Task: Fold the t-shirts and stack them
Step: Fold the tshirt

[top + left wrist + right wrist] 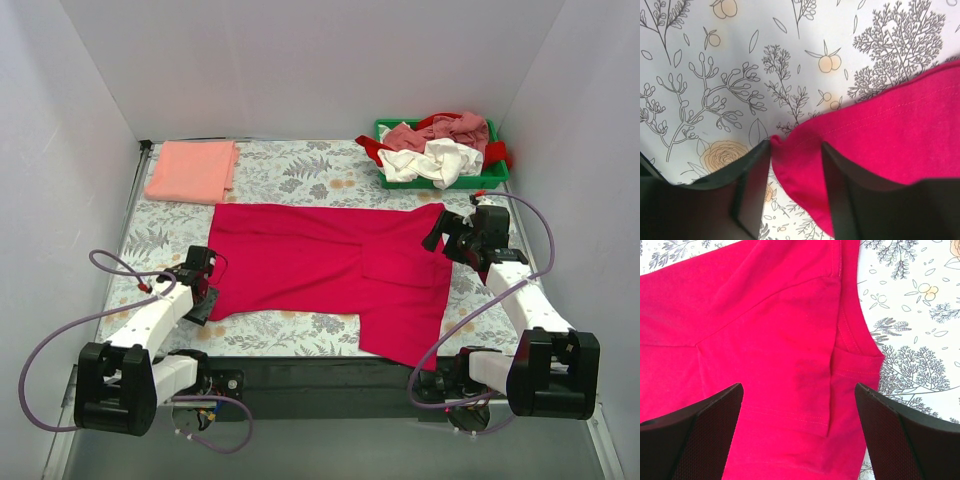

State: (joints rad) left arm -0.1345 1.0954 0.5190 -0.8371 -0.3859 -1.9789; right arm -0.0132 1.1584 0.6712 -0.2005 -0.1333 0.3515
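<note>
Parted jaws of my left gripper straddle a hem corner of the crimson t-shirt, while my right gripper hangs wide open above its seamed edge.

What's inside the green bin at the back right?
A crumpled heap of shirts: a white shirt in front, a dusty-pink shirt behind it, and a red shirt spilling over the bin. Its floor and anything beneath the heap are covered.
</note>
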